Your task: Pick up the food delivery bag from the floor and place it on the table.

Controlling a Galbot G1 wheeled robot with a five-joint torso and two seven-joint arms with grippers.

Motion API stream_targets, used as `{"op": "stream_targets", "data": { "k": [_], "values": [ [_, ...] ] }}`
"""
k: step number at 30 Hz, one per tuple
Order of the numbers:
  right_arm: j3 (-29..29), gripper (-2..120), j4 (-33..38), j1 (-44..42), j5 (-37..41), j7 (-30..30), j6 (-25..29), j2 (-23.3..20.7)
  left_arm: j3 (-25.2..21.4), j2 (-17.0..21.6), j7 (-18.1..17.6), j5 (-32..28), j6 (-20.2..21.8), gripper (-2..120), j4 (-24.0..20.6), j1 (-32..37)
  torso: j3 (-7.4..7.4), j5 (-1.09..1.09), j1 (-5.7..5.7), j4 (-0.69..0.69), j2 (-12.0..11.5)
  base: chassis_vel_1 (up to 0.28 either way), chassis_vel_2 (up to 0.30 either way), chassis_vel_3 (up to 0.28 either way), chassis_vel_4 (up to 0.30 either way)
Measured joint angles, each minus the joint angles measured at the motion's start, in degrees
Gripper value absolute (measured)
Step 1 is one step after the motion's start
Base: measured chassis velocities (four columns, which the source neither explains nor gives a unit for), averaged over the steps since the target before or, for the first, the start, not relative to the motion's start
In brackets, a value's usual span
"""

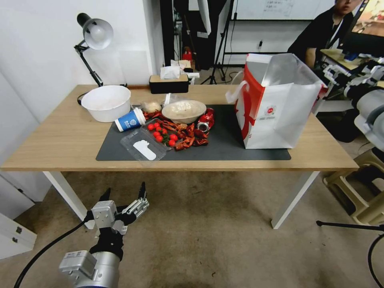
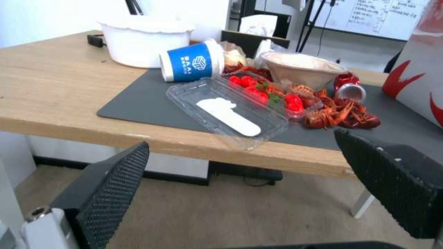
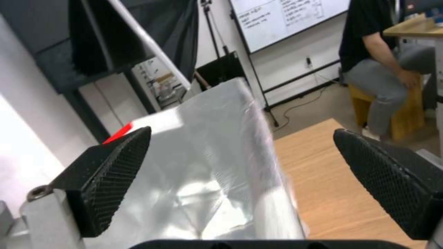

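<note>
The food delivery bag stands upright on the right end of the dark mat on the table, its mouth open and silver lining showing. My right gripper hovers open just beyond the bag's upper right rim. In the right wrist view, the right gripper straddles the foil edge of the bag without touching it, above the table. My left gripper hangs open and empty below the table's front edge. The left wrist view has the left gripper facing the table, with the bag off to the side.
On the mat lie a tipped blue cup, a clear tray with tomatoes, crayfish, a paper bowl and a red can. A white tub, a lamp and a tissue box stand behind. A stool is at the right.
</note>
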Motion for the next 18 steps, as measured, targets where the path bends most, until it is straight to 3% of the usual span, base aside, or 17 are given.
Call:
{"op": "stream_targets", "data": {
  "k": [3, 4, 5, 7, 12, 18],
  "values": [
    [1.0, 100, 2.1, -2.4, -2.9, -1.4, 0.0, -0.3, 0.0, -0.1, 0.0, 0.0, 0.0, 100, 0.0, -0.1, 0.0, 0.0, 0.0, 0.01, 0.0, 0.0, 0.0, 0.0, 0.0],
    [1.8, 100, 3.9, -6.0, -9.7, -5.4, 1.2, -0.9, 0.0, -0.1, 0.0, 0.0, 0.0, 100, 0.1, -0.1, 0.0, 0.0, 0.0, 0.0, 0.0, 0.0, 0.0, 0.0, 0.0],
    [1.8, 100, 3.9, -6.0, -9.7, -5.4, 1.2, -0.9, 0.0, -0.1, 0.0, 0.0, 0.0, 100, 0.1, -0.1, 0.0, 0.0, 0.0, 0.0, 0.0, 0.0, 0.0, 0.0, 0.0],
    [3.2, 100, 7.4, -11.8, -23.7, -11.0, 5.2, -1.2, 0.0, 0.0, -0.1, 0.0, -0.2, 100, 0.3, 0.0, 0.0, -0.01, 0.0, 0.0, 0.0, 0.0, 0.0, 0.0, 0.0],
    [4.3, 100, 10.1, -16.2, -30.2, -13.7, 10.5, -1.3, 0.1, -0.2, 0.0, 0.0, -0.5, 100, 0.3, 0.0, 0.0, -0.01, 0.0, 0.01, 0.0, 0.0, 0.0, 0.0, 0.0],
    [6.4, 100, 13.3, -24.3, -31.8, -14.9, 16.5, -0.1, 0.1, -0.3, 0.4, 0.0, -0.7, 100, 0.3, 0.1, 0.0, -0.01, 0.0, 0.02, 0.0, 0.0, 0.0, 0.0, 0.0]
  ]
}}
